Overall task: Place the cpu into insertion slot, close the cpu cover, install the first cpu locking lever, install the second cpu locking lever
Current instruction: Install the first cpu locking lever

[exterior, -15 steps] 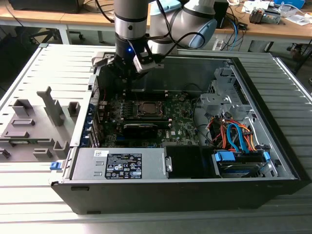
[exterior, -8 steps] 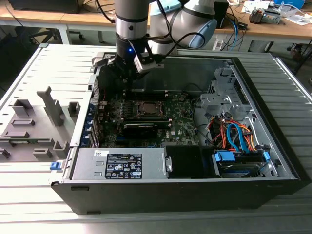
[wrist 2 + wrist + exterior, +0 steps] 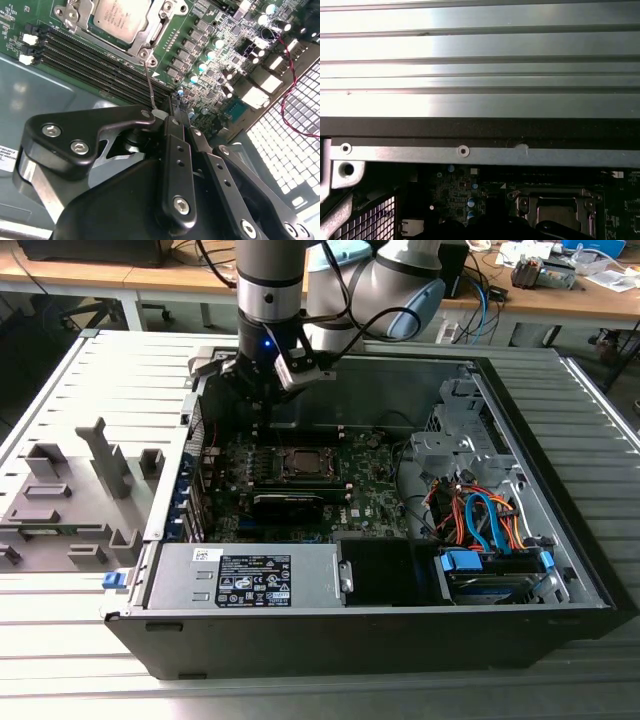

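cpu in socket under cpu cover, memory slots beside it

Bright overhead glare washes the ribbed table; the case interior lies dim.

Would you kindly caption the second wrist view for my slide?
Gripper meets a thin locking lever beside the cpu, under its cpu cover.

We are seeing dense print on the black label on the power supply in the exterior view, too small to read. We are also finding faint markings on the cpu in the second wrist view, illegible.
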`<state>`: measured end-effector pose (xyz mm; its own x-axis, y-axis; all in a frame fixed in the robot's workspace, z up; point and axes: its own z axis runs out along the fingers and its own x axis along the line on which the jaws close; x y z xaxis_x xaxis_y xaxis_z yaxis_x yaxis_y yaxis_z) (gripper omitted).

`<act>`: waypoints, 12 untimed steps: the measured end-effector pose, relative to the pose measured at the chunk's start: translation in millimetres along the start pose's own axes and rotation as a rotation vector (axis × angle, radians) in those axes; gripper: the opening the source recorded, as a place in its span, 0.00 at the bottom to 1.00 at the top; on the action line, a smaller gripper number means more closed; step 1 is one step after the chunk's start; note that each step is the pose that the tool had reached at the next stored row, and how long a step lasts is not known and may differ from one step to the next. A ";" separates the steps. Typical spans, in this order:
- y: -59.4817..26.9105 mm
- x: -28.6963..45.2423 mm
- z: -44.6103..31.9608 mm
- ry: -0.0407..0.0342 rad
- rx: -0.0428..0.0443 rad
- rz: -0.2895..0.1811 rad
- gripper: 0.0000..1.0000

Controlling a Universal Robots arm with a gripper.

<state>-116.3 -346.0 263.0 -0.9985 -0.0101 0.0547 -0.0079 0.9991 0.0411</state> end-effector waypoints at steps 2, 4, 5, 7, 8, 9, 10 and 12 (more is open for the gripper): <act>0.2 -0.1 0.4 -0.0001 0.0000 0.000 0.11; 0.4 -0.2 0.7 -0.0001 0.0000 0.000 0.11; 0.5 -0.3 0.9 -0.0001 0.0000 0.000 0.11; 0.8 -0.4 1.4 -0.0001 0.0002 0.000 0.11; 1.2 -0.8 2.0 -0.0001 0.0005 0.000 0.11; 1.5 -1.0 2.5 -0.0001 0.0007 0.000 0.11; 1.7 -1.0 2.6 -0.0001 0.0008 0.000 0.11; 1.8 -1.1 2.8 -0.0001 0.0009 0.000 0.11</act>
<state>-115.3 -344.1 260.3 -0.9985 -0.0104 0.0546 -0.0082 0.9992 0.0402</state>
